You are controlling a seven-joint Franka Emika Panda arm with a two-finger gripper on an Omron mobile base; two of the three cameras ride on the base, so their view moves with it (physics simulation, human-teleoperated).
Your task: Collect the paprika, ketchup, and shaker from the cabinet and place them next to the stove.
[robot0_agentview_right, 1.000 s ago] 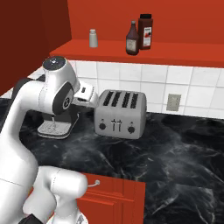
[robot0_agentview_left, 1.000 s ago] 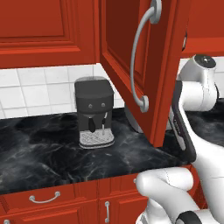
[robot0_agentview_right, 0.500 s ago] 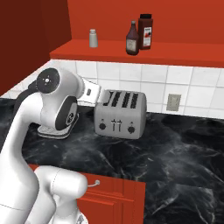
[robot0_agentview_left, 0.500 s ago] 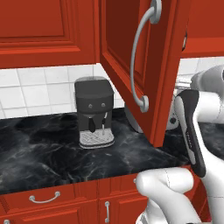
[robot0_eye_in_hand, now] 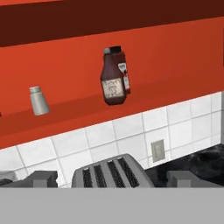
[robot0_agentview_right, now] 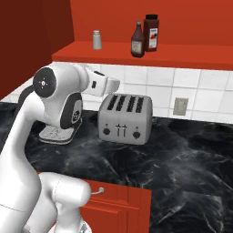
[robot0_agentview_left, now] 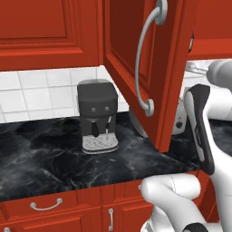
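Hand view looks up at the cabinet (robot0_eye_in_hand: 175, 48) shelf: ketchup (robot0_eye_in_hand: 113, 81) in front of paprika (robot0_eye_in_hand: 124, 70), shaker (robot0_eye_in_hand: 39, 101) well apart. Gripper (robot0_eye_in_hand: 109, 179) fingers spread, empty, over the toaster (robot0_eye_in_hand: 111, 173), likely lining up a reach.

No legible text, brand, number or sign is present. The ketchup (robot0_eye_in_hand: 113, 85) on the cabinet (robot0_eye_in_hand: 144, 48) shelf carries a pale front label with a dark emblem, too blurred to read. The paprika (robot0_eye_in_hand: 122, 65), directly behind the ketchup, carries a white-and-red label, likewise unreadable.
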